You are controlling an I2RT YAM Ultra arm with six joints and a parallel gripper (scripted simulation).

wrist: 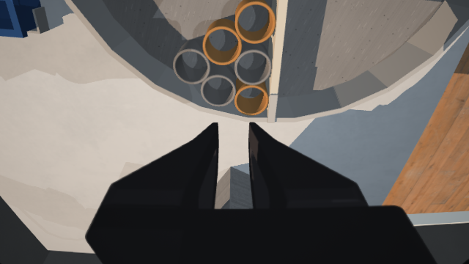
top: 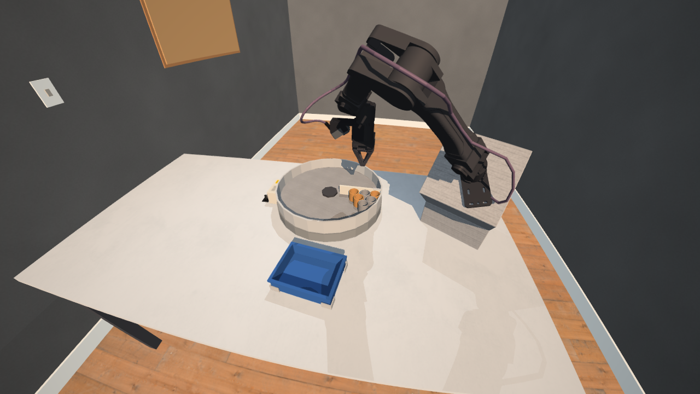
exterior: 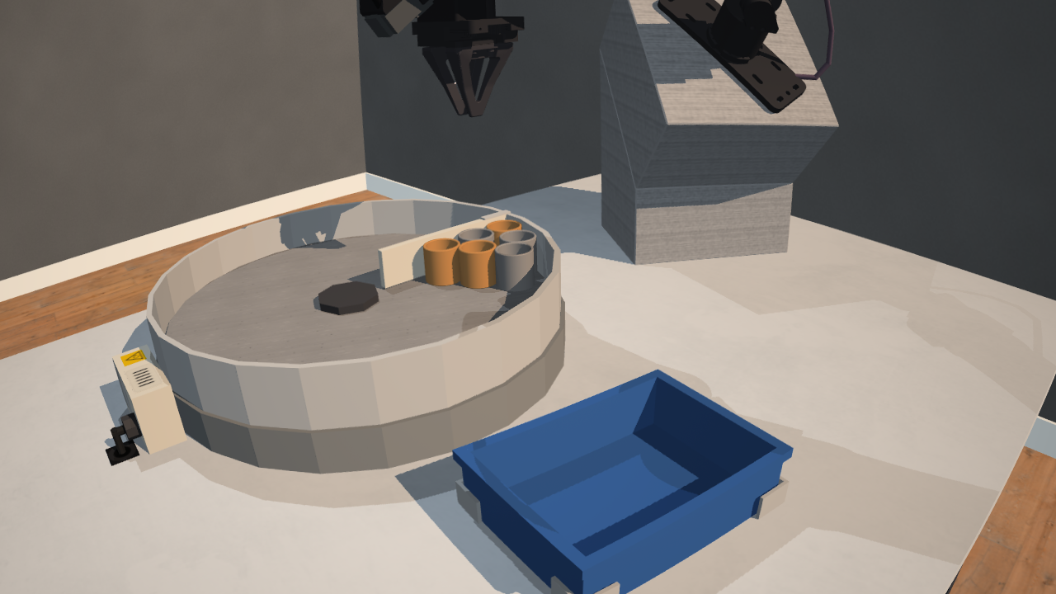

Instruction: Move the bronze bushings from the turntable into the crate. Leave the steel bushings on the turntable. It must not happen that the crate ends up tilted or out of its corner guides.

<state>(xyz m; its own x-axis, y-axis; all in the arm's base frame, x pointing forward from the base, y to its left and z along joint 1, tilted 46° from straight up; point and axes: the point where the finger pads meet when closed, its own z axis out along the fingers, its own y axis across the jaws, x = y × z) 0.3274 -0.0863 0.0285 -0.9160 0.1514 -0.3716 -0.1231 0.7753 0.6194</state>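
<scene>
The end effector (top: 362,163) (exterior: 471,113) (wrist: 233,132) hangs above the far right side of the round cream-walled turntable (top: 327,228) (exterior: 317,396) (wrist: 154,70), its fingers narrow, with a slim gap between them and nothing held. Three open-topped bronze bushings (top: 357,201) (exterior: 478,267) (wrist: 223,56) stand upright on the turntable's right side, bunched with three grey steel bushings (top: 362,206) (exterior: 513,269) (wrist: 191,75) beside the straight cream divider (top: 346,189) (exterior: 402,264) (wrist: 278,48). The blue rectangular crate (top: 303,294) (exterior: 679,516) (wrist: 18,22) sits at the near side of the table (top: 171,235) (exterior: 738,310) (wrist: 73,128), with no bushing in it.

The task looks to be at its first pick, with all three bronze pieces yet to be moved. The next move probably calls for picking out one bronze bushing, bringing the fingers over it and widening them enough to take its wall or its body. The bronze one nearest the hub seems the easier choice (the one by the outer wall is hemmed in by steel, divider and rim). Lowering into so tight a cluster could nudge or tip a steel neighbour, so a straight descent and a straight lift seem wise before crossing to the crate
</scene>
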